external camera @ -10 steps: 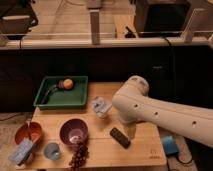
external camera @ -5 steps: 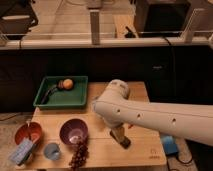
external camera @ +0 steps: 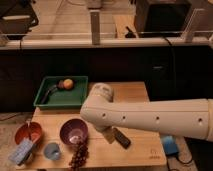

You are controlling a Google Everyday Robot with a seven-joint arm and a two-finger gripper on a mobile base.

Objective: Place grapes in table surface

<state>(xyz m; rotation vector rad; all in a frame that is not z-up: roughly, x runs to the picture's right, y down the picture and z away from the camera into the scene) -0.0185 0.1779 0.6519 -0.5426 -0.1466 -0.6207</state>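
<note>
One bunch of dark grapes (external camera: 78, 154) lay on the table surface (external camera: 134, 93) at its front edge, left of centre. It was just in front of a single purple bowl (external camera: 74, 131), and whether the two touched could not be told. One small blue cup (external camera: 51, 150) stood just left of the bunch. Left of the cup were one red bowl (external camera: 28, 132) and one blue-and-white packet (external camera: 21, 151), which filled the front left corner. One dark bar (external camera: 120, 137) lay slantwise right of the purple bowl, and a small logo mark (external camera: 155, 156) showed near the front right corner. One green tray (external camera: 44, 93) occupied the back left corner, carrying one orange fruit (external camera: 66, 83) and one dark curved item (external camera: 50, 92). The robot's single pale arm (external camera: 150, 117) reached in from the right edge, its rounded joint above the tabletop's middle. The gripper was mostly out of sight behind that casing, its claw apart, with the grapes lying free. One blue object (external camera: 170, 145) sat beyond the right edge.
</note>
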